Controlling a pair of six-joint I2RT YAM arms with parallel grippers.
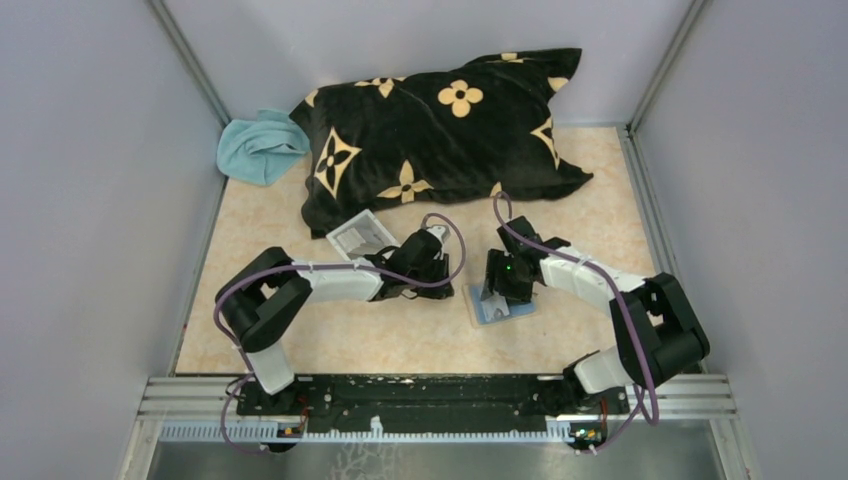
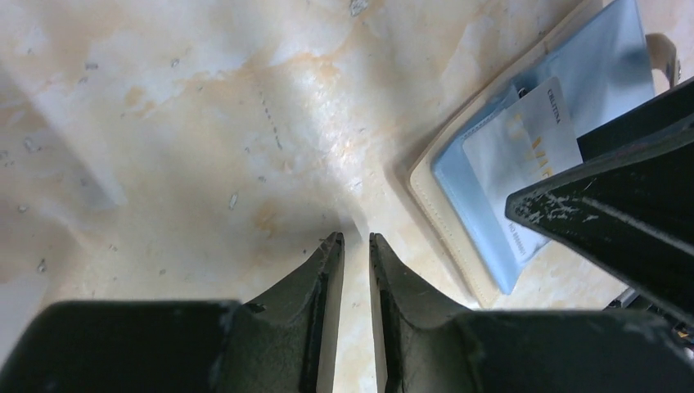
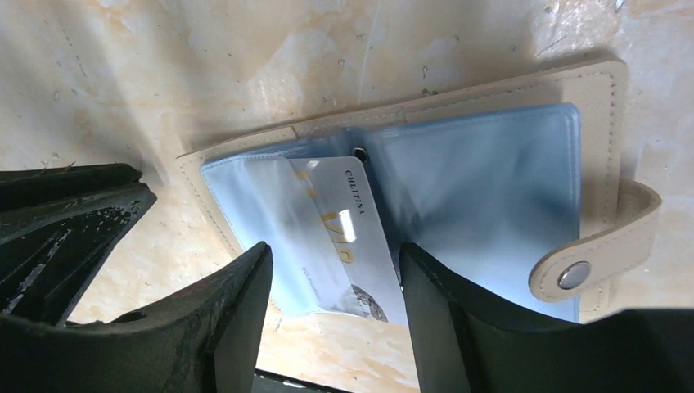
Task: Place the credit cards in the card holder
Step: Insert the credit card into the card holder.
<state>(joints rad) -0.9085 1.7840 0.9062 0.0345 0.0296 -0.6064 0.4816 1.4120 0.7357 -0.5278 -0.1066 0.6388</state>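
From above we saw the card holder lying open on the counter in front of the right arm, mostly hidden by the right pincer over it, with the left pincer just beside it to the left. Only this view took in the clear tray beyond the left arm, the black pillow with gold flowers at the back, and the teal cloth at its left end. The right wrist camera gave us what the overhead view could not: the holder's tan border, its pale blue sleeves, and the tab with its snap stud folded over the right edge. One pale credit card sat tilted, its left part tucked in the left sleeve and its right part sticking out toward the spine. The right pincer's jaws stood wide, one on each side of that card; we saw no clamp on it, though whether the right finger brushed its edge we could not tell. The left wrist camera showed the left pincer's fingers parted by only a narrow gap, with bare counter between them and nothing held, and the holder and card off to its right.
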